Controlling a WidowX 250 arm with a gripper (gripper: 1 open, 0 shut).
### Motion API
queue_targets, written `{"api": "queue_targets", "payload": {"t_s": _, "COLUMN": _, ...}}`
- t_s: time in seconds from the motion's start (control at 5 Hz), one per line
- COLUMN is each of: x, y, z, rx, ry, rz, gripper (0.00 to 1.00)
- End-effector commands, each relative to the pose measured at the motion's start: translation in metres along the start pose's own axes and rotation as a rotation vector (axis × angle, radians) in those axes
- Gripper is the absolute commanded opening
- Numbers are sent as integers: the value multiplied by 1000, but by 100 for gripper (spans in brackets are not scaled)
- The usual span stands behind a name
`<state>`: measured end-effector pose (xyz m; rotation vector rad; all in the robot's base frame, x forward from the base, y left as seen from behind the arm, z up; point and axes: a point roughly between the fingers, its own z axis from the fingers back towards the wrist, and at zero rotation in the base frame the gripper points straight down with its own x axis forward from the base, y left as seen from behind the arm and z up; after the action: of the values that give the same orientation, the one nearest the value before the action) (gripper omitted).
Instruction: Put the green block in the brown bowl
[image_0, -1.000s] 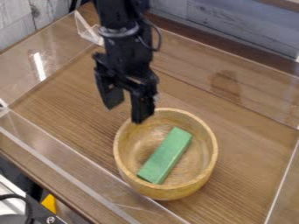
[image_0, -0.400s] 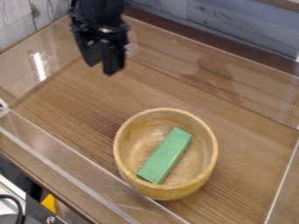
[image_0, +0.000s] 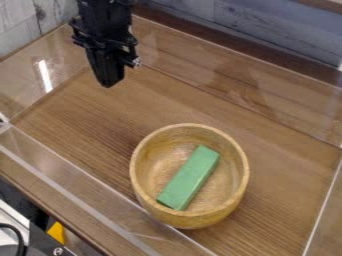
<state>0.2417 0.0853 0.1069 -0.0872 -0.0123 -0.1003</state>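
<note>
Well apart from the pincer (image_0: 112, 73), green block (image_0: 190, 178).

The bench (image_0: 100, 140) has a brown wooden top with visible grain running lengthwise and thin seams between its boards. Pale light shines on its surface toward the left. Directly on it, in the lower middle of the view, sits a round tan bowl (image_0: 144, 196), upright, its thick rim facing up. Bare wood surrounds the bowl, with a wide stretch of it beyond, toward the back of the bench.
</note>
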Motion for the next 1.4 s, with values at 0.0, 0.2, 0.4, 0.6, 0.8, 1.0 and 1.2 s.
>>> {"api": "queue_targets", "payload": {"t_s": 0.0, "x": 4, "y": -11, "z": 8, "rx": 9, "ry": -5, "rz": -28, "gripper": 0}}
{"api": "queue_targets", "payload": {"t_s": 0.2, "x": 13, "y": -12, "z": -8, "rx": 2, "ry": 2, "rz": 81, "gripper": 0}}
{"api": "queue_targets", "payload": {"t_s": 0.4, "x": 22, "y": -12, "z": -26, "rx": 2, "ry": 11, "rz": 189, "gripper": 0}}
{"api": "queue_targets", "payload": {"t_s": 0.6, "x": 28, "y": -11, "z": -40, "rx": 6, "ry": 18, "rz": 290, "gripper": 0}}
{"api": "queue_targets", "payload": {"t_s": 0.8, "x": 21, "y": -19, "z": -51, "rx": 14, "ry": 34, "rz": 256, "gripper": 0}}
{"api": "queue_targets", "payload": {"t_s": 1.0, "x": 14, "y": -26, "z": -60, "rx": 23, "ry": 44, "rz": 223, "gripper": 0}}
{"api": "queue_targets", "payload": {"t_s": 1.2, "x": 13, "y": -26, "z": -55, "rx": 26, "ry": 46, "rz": 242, "gripper": 0}}
